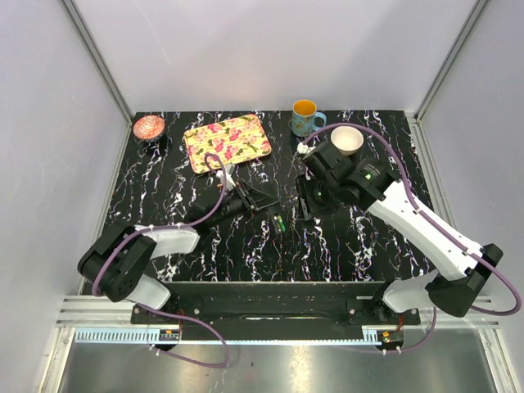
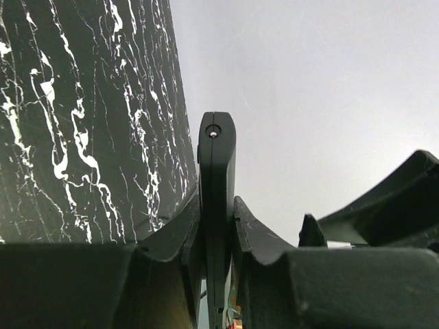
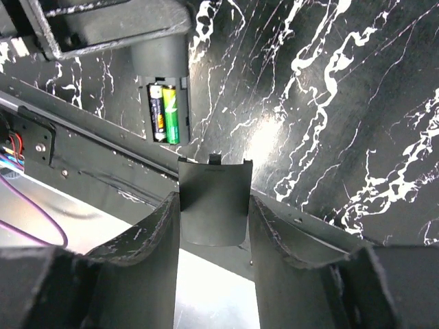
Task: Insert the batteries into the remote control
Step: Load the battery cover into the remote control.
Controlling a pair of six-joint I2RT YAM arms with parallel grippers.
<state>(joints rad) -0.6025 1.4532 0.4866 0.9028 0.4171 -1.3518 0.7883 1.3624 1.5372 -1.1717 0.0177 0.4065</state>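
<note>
Two batteries (image 3: 164,113) sit side by side in the open compartment of the remote control (image 2: 216,157), clamped edge-on in your left gripper (image 2: 216,205). Your right gripper (image 3: 212,200) pinches the battery cover (image 3: 214,179), near but apart; line its tab squarely with the compartment before sliding it home.

The remote control (image 2: 217,171) was hidden at its lower end between the fingers (image 2: 171,236) of the left end effector (image 2: 217,209).
</note>
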